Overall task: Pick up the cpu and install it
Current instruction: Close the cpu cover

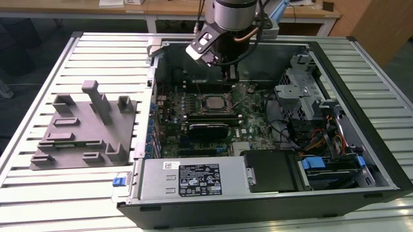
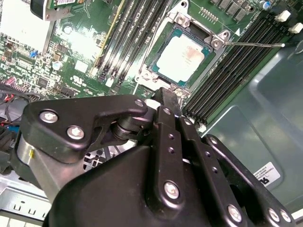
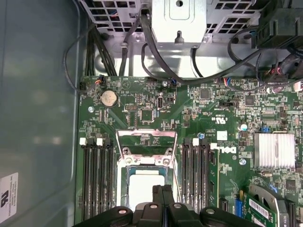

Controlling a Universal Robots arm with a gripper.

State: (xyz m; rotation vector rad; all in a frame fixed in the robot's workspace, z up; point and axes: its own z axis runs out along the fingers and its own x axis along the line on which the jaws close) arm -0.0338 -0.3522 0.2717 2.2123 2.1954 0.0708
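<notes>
Grey sheet metal up front: the power supply [image 1: 193, 178] sits nearest in the exterior view, at about 6 o'clock inside the open computer case [image 1: 380, 159], with a black box [image 1: 271, 170] just beside it at 3 o'clock. A little blue latch [image 1: 118, 181] sticks out at the supply's 9 o'clock. Over at 9 o'clock from the case, on the slatted metal table [image 1: 38, 96], there's the grey moulded tray [image 1: 77, 140], well apart from the arm.

Further in you get the green motherboard [image 1: 252, 130]. The cpu [image 1: 212, 102] is lying flat in its socket, silver top up. Both wrist views show it there too [image 2: 183, 56] [image 3: 146, 187], with the socket's metal frame [image 2: 215, 40] around it and black memory slots [image 3: 97, 175] on either side. The first wrist view also has a coin cell [image 3: 109, 98] and a finned heatsink [image 3: 274, 150] on the board.

The gripper [image 1: 230, 77] hangs at roughly 1 o'clock from the cpu, just beyond it and near the case's far wall. Its fingers [image 3: 158, 190] are pressed together with nothing between them, same story in the second wrist view [image 2: 163, 94]. It looks clear of the chip, not touching.

Way at the back, 12 o'clock, wooden desks [image 1: 174, 7].
</notes>
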